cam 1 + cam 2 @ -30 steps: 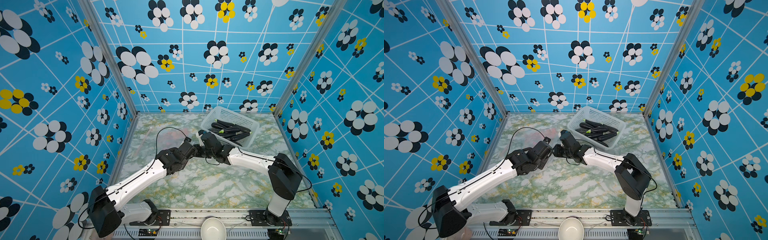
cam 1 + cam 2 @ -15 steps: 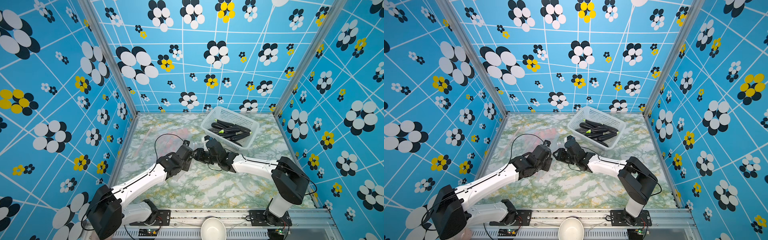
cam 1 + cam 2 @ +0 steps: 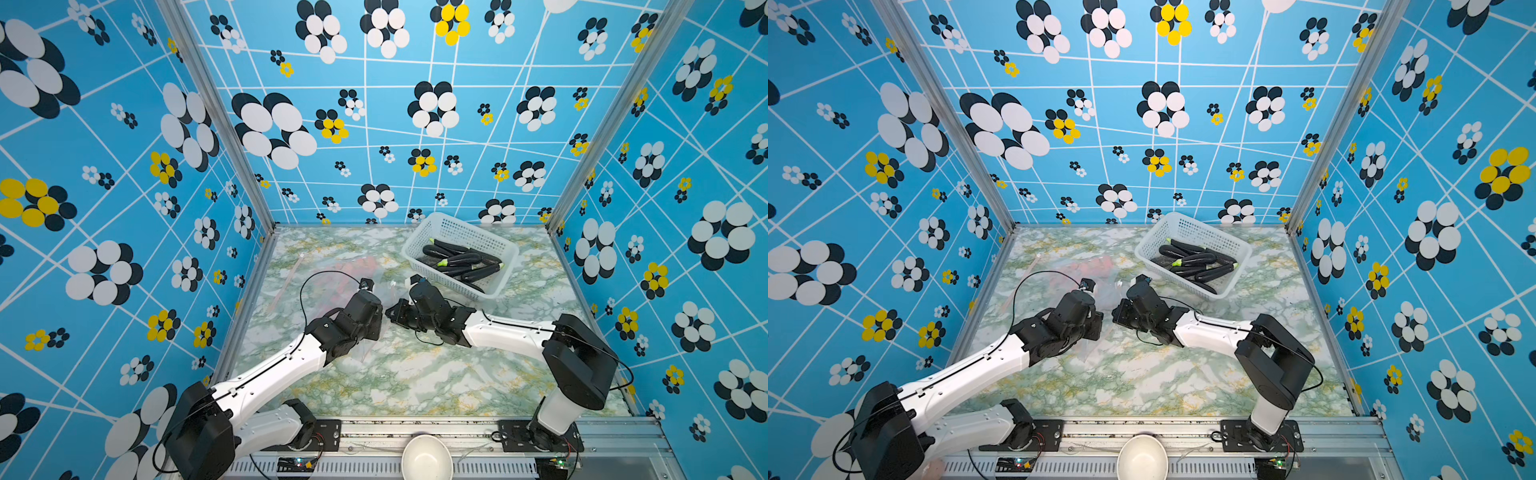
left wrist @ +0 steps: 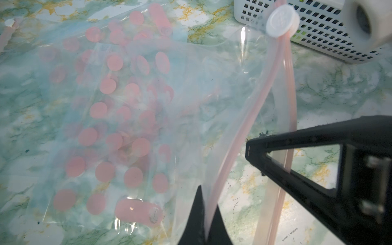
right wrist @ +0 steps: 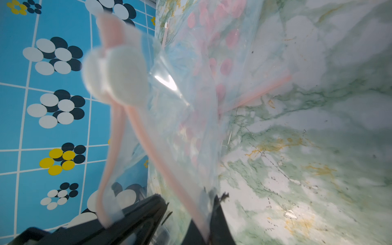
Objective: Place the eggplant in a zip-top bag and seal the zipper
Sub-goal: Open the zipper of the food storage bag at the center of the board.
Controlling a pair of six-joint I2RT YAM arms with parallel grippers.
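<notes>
The left hand pinches one pink zipper lip of the bag, and the right hand seemingly pinches the other. The bag looks limp and slippery, so hold the stiffer lips. The eggplants lie in the basket, firm and smooth; grip mid-body.

Roughly six eggplants, one basket, one bowl, two arms

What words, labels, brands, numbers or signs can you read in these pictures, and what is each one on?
None can be read.
Beside the zip-top bag's zipper strip, left wrist view, tiny dark print: too small to read.
On the white slider, a raised mark: blurred.
No lettering seen on the basket, eggplants or walls.
</notes>
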